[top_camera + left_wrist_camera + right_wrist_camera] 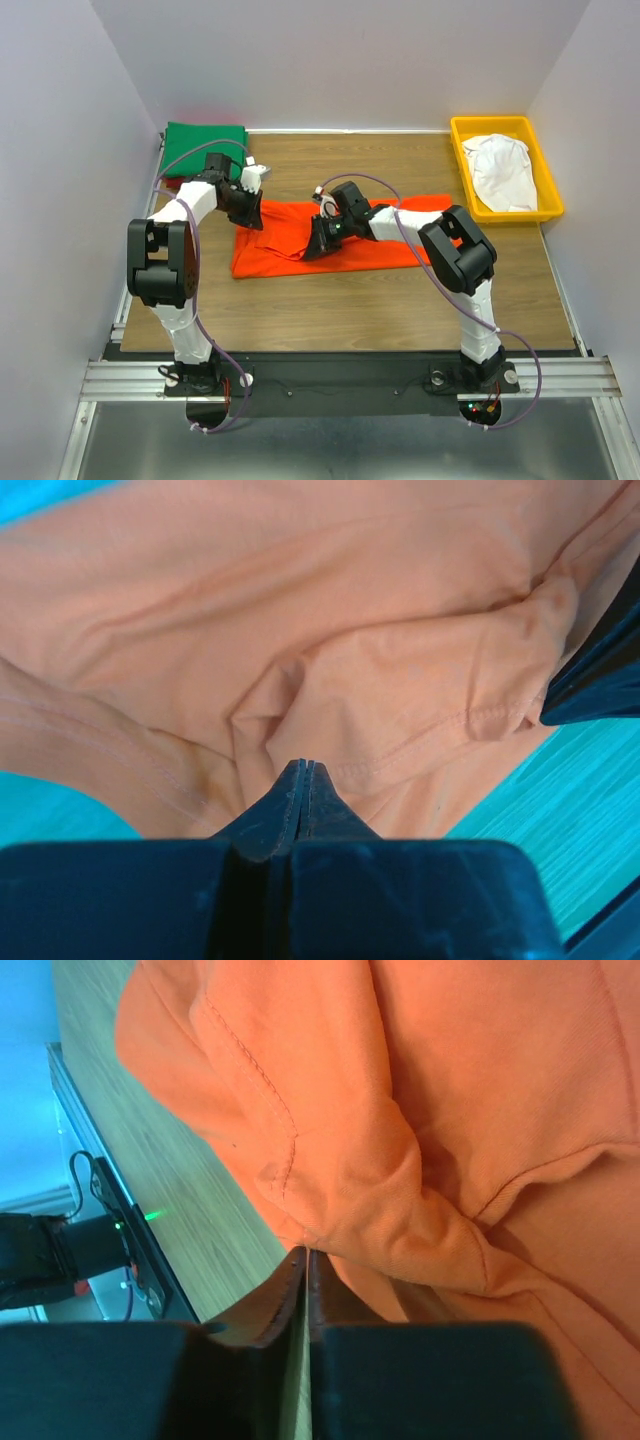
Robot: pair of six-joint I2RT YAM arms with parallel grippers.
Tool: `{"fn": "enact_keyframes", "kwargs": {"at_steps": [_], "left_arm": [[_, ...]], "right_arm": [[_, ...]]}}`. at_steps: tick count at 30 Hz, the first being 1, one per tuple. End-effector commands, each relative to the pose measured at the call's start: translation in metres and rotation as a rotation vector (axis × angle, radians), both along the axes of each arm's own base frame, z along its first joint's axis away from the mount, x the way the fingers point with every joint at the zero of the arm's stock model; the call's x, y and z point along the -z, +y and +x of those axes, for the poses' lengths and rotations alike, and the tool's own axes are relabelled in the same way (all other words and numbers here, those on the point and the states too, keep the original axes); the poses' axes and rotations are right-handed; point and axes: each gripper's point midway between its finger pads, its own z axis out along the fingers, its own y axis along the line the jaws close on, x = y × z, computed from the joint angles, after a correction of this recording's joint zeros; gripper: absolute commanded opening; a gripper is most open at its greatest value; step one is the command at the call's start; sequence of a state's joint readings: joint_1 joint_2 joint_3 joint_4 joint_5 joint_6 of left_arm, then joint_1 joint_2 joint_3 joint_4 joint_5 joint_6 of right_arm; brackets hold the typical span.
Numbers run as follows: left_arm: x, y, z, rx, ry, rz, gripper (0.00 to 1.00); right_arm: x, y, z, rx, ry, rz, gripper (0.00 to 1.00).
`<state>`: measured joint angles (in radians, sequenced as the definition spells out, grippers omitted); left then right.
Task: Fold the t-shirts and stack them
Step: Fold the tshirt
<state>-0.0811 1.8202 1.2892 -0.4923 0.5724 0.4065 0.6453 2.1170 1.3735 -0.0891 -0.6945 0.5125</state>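
The bright orange short-sleeved cloth t-shirt (370,258) lies mid-frame on the brown wooden table (330,310). It is folded into a wide band but not yet into a small packet, so we judge its fold about half done. The left pincer (303,765) is shut but empty above the band's left end. The right pincer (306,1252) is closed on a cloth edge nearer the middle.

In the upper left corner a folded green cloth t-shirt (205,140) rests on what looks like a dark red one, only a sliver showing; we take that for the stack. The crumpled white cloth t-shirt (500,170) lies unfolded in the yellow plastic tray (490,123) at the upper right.

We see bare table below the band, enough for a fold toward the bottom of the frame. Above the band the room is narrower. The green t-shirt sits close to the left arm, and walls hem both sides.
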Motion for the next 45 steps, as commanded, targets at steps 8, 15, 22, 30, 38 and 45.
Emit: {"fn": "enact_keyframes", "kwargs": {"at_steps": [8,15,22,30,38,45], "left_arm": [[-0.039,-0.013,0.008,0.092,-0.080,-0.081,0.34],[-0.042,-0.006,-0.018,0.154,-0.158,-0.050,0.48],[-0.063,-0.008,-0.031,0.118,-0.150,-0.205,0.48],[-0.062,0.019,-0.015,-0.046,-0.137,-0.226,0.51],[-0.036,0.025,-0.035,-0.060,-0.040,-0.177,0.47],[-0.008,0.027,-0.062,-0.046,0.045,-0.152,0.40]], "right_arm": [[-0.063,-0.007,0.057,0.101,-0.171,0.131,0.01],[-0.072,-0.007,0.048,-0.012,-0.277,0.179,0.17],[-0.080,-0.019,0.039,-0.322,-0.867,-0.103,0.66],[-0.052,0.010,0.019,-0.582,-1.159,-0.364,0.67],[-0.026,0.025,0.013,-0.707,-1.242,-0.442,0.66],[-0.009,0.027,0.021,-0.723,-1.254,-0.488,0.62]]}}
